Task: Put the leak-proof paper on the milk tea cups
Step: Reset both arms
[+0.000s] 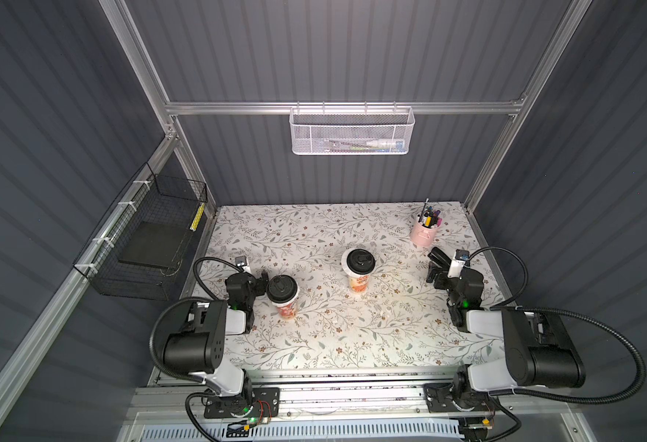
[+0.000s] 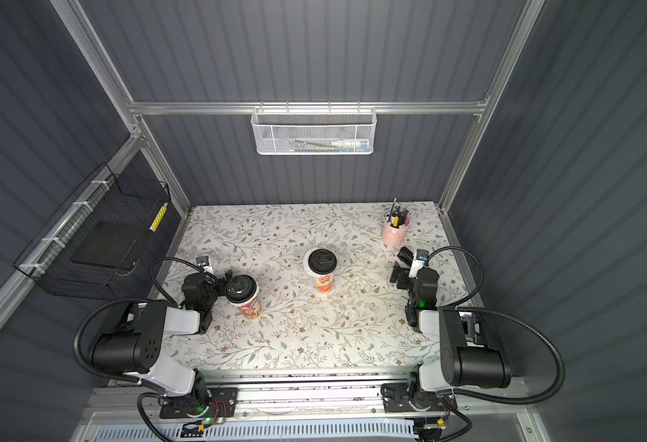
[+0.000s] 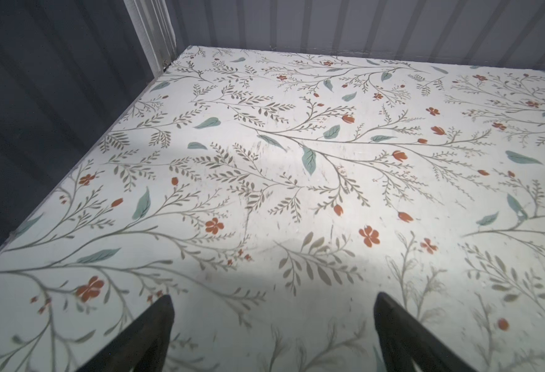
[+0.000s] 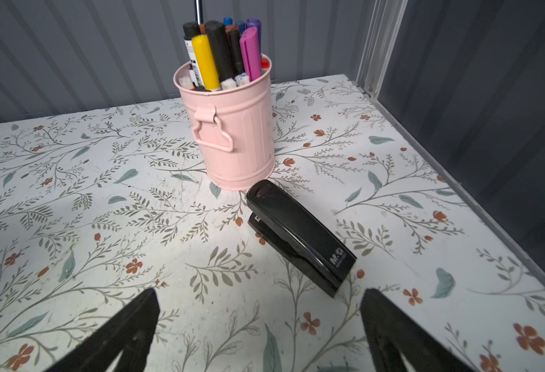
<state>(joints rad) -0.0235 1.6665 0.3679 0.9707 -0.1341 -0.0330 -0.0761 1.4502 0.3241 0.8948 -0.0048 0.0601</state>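
Two milk tea cups with orange-red print stand upright on the floral table, one at the left [image 1: 287, 308] [image 2: 252, 306] and one in the middle [image 1: 358, 285] [image 2: 323, 284]. A black lid [image 1: 281, 289] [image 1: 360, 261] sits on each. A whitish edge rings each lid; I cannot tell whether it is the leak-proof paper or the cup rim. My left gripper [image 1: 262, 282] [image 3: 273, 296] is open and empty, just left of the left cup. At the right side, far from both cups, my right gripper [image 1: 442, 273] [image 4: 260, 290] is open and empty too.
A black stapler [image 4: 300, 235] [image 1: 438, 257] lies just ahead of the right gripper. Behind it stands a pink pot of pens [image 4: 232, 128] [image 1: 425, 231]. A white mesh basket [image 1: 352, 132] hangs on the back wall and a black wire basket [image 1: 149, 248] on the left wall.
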